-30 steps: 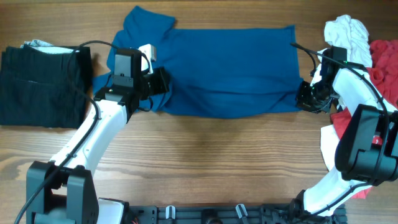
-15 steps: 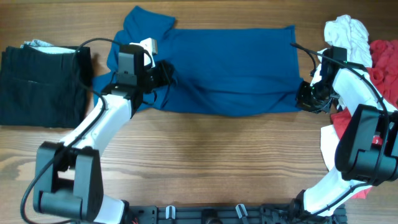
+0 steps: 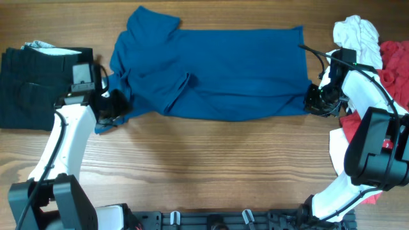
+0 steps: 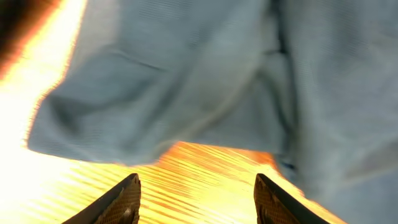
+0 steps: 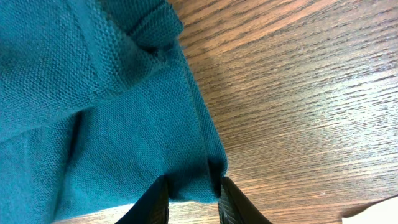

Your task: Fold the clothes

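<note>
Overhead: shirt (image 3: pixel 236 70) lies spread mid-table (image 3: pixel 211 166), w/ a flap folded in near its L side. L gripper (image 3: pixel 108 107) sits at the L edge, R gripper (image 3: pixel 314 101) at the R hem. Count: 1 shirt, 1 black garment (image 3: pixel 38 86), 1 white (image 3: pixel 354 32), 1 red (image 3: pixel 393 61). L wrist: my jaws stand apart, nothing btwn. I'd regrip the edge low & square. R wrist: jaws stand part open around the hem corner. I'd pin it so the cloth stays taut.

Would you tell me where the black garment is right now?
Overhead, the black garment lies folded at the table's left edge, left of the blue shirt, near the left pincer.
</note>
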Robot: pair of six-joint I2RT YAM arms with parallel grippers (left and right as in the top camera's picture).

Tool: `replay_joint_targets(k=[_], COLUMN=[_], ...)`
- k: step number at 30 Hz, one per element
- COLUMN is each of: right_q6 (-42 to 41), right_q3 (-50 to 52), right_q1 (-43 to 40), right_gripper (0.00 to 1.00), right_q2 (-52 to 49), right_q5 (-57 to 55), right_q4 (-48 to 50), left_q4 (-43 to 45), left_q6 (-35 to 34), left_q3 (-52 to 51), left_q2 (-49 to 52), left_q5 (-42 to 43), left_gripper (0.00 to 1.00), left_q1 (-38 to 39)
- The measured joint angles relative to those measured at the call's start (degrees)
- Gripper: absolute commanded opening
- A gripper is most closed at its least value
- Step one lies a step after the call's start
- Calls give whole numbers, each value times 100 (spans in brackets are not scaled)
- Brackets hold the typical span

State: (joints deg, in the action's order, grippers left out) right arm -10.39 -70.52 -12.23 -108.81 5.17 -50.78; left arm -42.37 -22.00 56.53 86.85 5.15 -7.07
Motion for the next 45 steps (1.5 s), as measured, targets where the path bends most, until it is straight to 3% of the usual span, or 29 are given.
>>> replay_joint_targets(k=[9, 11, 12, 14, 17, 29, 35, 40, 45], right_q6=[0, 2, 0, 0, 0, 0, 0, 0, -223], right_q3=[0, 0, 0, 0, 0, 0, 0, 0, 0], right_q1=[0, -2, 0, -2, -2, -2, -2, -2, 0], right_gripper=[26, 26, 26, 26, 26, 26, 26, 26, 15], right_q2=[0, 0, 0, 0, 0, 0, 0, 0, 0], right_q5=[0, 0, 0, 0, 0, 0, 0, 0, -205], right_q4=[0, 0, 2, 0, 0, -20, -20, -20, -219], left_q4=[203, 481, 540, 627, 787, 1405, 1912, 1882, 1233], left_q6=[144, 162, 181, 173, 223, 219, 216, 219, 199], left_q3=[-282, -474, -564, -669, -763, -822, -828, -828, -822], left_q2=[57, 59, 59, 61, 63, 66, 68, 68, 70], left_q5=[-1010, -999, -981, -966, -957, -1130, -1523, -1606, -1611], left_gripper=[56, 45, 31, 24, 4, 4, 4, 4, 4], left_q1=[-164, -164, -164, -164, -164, -177, -601, -1058, -1078])
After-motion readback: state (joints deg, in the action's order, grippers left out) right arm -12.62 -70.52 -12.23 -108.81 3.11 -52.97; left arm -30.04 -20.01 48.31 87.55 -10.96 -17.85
